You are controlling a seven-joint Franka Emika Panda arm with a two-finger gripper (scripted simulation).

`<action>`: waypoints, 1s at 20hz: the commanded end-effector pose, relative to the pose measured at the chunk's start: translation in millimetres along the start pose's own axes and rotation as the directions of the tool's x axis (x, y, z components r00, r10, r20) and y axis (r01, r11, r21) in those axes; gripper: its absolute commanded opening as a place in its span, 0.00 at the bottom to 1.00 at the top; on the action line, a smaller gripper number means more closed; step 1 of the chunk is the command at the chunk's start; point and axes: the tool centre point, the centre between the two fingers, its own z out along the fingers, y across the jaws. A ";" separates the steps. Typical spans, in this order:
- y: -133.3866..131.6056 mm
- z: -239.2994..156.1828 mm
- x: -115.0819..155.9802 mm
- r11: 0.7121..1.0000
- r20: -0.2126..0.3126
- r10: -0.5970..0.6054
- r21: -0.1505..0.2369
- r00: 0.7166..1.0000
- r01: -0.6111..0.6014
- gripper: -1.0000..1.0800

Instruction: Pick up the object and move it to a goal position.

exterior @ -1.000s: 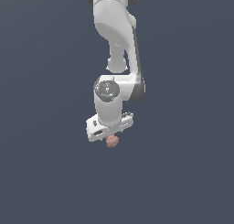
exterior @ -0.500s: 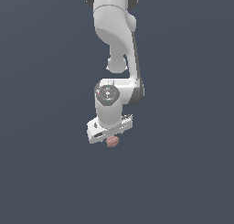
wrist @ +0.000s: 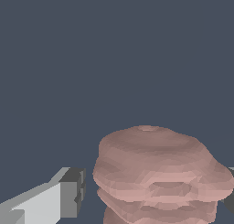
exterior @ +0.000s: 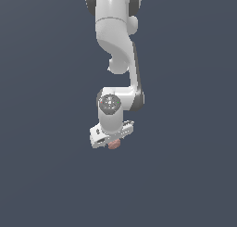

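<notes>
The object [exterior: 115,144] is a small lumpy pinkish-brown blob with a ridged surface. In the exterior view it lies on the dark grey floor, right under the white gripper [exterior: 112,141]. In the wrist view the object [wrist: 155,173] fills the space between the jaws. One finger [wrist: 68,198] stands beside it with a thin gap. The other finger only shows as a sliver at the picture's edge. The gripper [wrist: 153,193] is open and straddles the object. The fingertips are hidden in the exterior view.
The white arm [exterior: 115,45] comes down from the top of the exterior view. Around it is only flat dark grey floor [exterior: 46,175]. No goal marker shows.
The arm has come down over the last second, bringing the gripper lower around the object. The object has stayed in place.
</notes>
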 end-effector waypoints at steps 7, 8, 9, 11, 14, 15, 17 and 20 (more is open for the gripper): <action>0.4 -0.1 0.9 1.000 -0.001 0.000 -0.001 1.000 0.000 0.00; 0.4 -0.1 0.9 1.000 -0.001 0.000 -0.001 1.000 0.000 0.00; 0.4 -0.1 0.9 1.000 -0.001 0.000 -0.001 1.000 0.000 0.00; 0.4 -0.1 0.8 1.000 -0.001 0.000 -0.001 1.000 0.000 0.00; 0.7 -0.6 -0.7 1.000 -0.001 0.000 -0.001 1.000 0.000 0.00; 1.0 -1.0 -1.9 1.000 -0.001 0.000 -0.001 1.000 0.000 0.00; 1.8 -2.2 -5.2 1.000 -0.001 0.000 -0.001 1.000 0.000 0.00; 3.7 -4.9 -12.9 1.000 -0.001 0.000 -0.001 1.000 0.000 0.00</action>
